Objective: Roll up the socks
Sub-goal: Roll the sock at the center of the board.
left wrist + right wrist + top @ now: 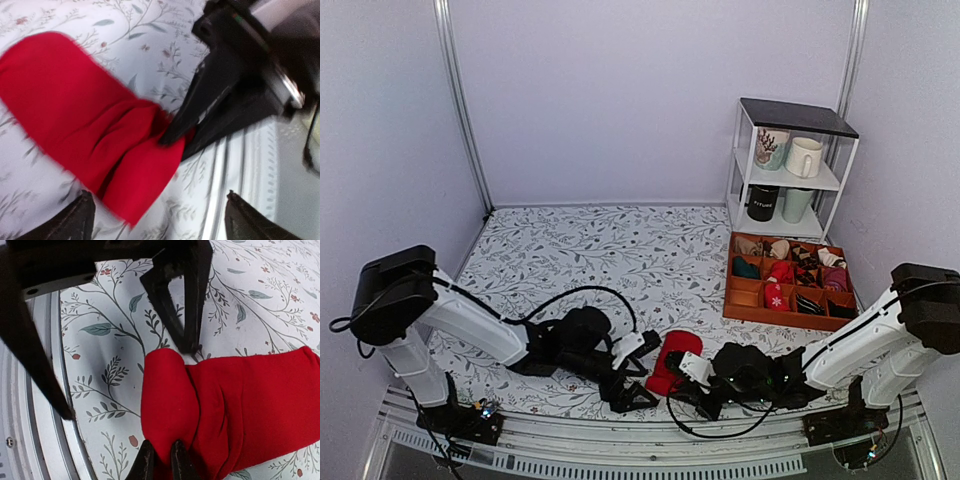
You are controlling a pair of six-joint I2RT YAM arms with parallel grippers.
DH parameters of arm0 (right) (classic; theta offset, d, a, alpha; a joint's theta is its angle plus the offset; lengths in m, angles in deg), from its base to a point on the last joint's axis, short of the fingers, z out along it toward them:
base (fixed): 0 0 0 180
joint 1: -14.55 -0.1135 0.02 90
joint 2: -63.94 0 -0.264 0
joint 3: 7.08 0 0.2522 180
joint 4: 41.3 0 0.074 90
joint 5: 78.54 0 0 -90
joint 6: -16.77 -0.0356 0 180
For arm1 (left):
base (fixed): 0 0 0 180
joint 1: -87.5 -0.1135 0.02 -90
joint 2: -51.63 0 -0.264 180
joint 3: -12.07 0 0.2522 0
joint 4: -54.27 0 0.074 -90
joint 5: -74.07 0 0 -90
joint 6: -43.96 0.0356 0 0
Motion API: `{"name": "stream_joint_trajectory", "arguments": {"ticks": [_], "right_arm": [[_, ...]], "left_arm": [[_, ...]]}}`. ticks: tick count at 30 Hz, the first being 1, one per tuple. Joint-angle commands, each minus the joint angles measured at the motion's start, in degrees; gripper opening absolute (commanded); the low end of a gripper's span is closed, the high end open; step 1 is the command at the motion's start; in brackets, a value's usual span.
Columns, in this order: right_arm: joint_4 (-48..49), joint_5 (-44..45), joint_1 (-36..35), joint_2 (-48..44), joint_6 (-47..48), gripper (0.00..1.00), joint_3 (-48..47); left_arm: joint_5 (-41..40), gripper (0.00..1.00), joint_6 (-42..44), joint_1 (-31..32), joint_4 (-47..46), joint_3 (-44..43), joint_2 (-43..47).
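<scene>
From above, the socks (672, 362) lie near the front edge of the table (570, 260), between the left gripper (630, 392) and the right gripper (678, 392). The left wrist view shows the left gripper's fingers (80, 221) spread wide above the red fabric. The right wrist view shows the right gripper's fingers (146, 463) pinching the socks' folded end.

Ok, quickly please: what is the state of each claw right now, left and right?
Left claw: open, holding nothing.
Right claw: closed, pinching the near end of the red socks.
</scene>
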Motion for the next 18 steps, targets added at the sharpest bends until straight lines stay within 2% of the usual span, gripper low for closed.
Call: {"name": "stream_joint_trajectory", "arguments": {"ticks": [1,6,10,12,15,18], "right_arm": [[-4.83,-11.28,4.60,-0.70,-9.49,0.04,3.79],[-1.87,-24.57,10.82,1.02,-14.86,0.05,5.28],[-1.92,-33.29,14.41,5.16,-17.86,0.05,4.46],[-2.42,-34.88,14.69,6.13,-18.20,0.05,3.85],[-3.04,-34.94,14.77,6.01,-18.22,0.05,3.59],[-3.56,-35.25,14.84,5.86,-18.30,0.05,2.98]], "left_arm": [[-9.66,0.99,9.66,1.73,-9.08,8.46,8.64],[-14.17,0.99,19.12,4.47,-29.25,16.47,12.04],[-15.05,0.99,22.68,4.37,-32.74,14.44,6.63],[-15.96,0.99,22.46,4.68,-39.31,16.36,4.95],[-20.16,0.99,23.74,5.49,-56.97,23.30,4.32],[-20.58,0.99,23.56,5.17,-67.21,26.48,2.51]]}}
